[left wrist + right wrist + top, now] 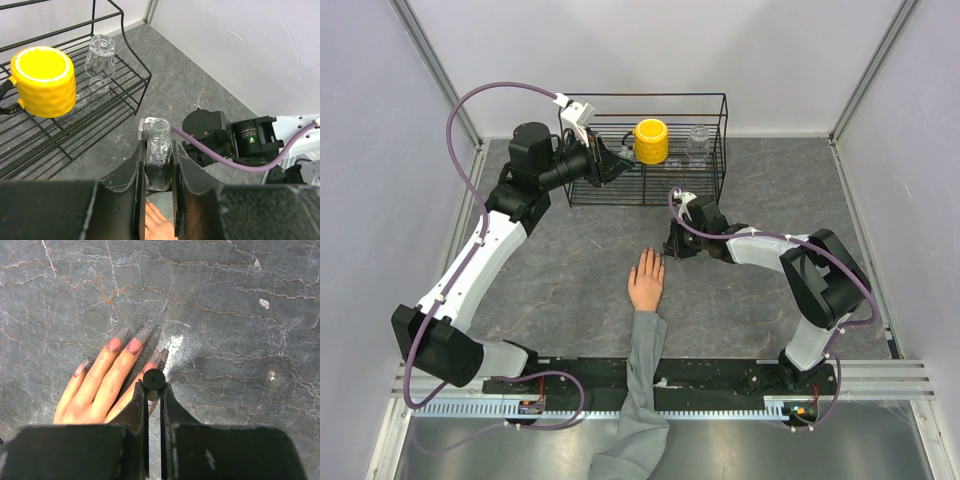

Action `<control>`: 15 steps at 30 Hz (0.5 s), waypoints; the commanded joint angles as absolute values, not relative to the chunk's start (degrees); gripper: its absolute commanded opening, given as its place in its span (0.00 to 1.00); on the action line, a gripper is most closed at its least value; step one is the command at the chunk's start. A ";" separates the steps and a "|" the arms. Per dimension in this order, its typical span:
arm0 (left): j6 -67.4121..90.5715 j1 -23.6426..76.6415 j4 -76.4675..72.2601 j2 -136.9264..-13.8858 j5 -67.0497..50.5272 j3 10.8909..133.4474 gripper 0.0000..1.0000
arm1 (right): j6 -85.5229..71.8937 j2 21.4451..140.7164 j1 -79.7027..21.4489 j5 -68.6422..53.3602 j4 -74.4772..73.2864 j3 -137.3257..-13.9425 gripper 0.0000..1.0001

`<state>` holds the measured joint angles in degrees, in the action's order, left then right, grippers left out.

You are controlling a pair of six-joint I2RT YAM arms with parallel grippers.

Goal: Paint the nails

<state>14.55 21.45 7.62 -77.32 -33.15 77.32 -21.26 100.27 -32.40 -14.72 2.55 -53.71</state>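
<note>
Clenched right claw (153,389) pinches brush cap (154,378) beside nails (134,346): tiny, rigid, want light strokes. left claw (159,167) grasps slippery glass bottle (159,137).

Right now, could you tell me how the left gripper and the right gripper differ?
The left gripper holds a clear glass bottle; the right gripper holds a small black cap. The left is near the wire rack; the right is over the nails. Both are shut.
</note>
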 commanded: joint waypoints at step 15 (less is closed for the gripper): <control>14.85 21.09 7.38 -76.73 -34.28 80.33 0.02 | -21.18 103.01 -31.73 -13.97 3.78 -57.83 0.00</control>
<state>14.52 21.45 7.64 -77.32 -33.15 77.32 -21.26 102.24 -32.01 -14.52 2.52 -55.48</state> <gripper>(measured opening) 0.256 0.045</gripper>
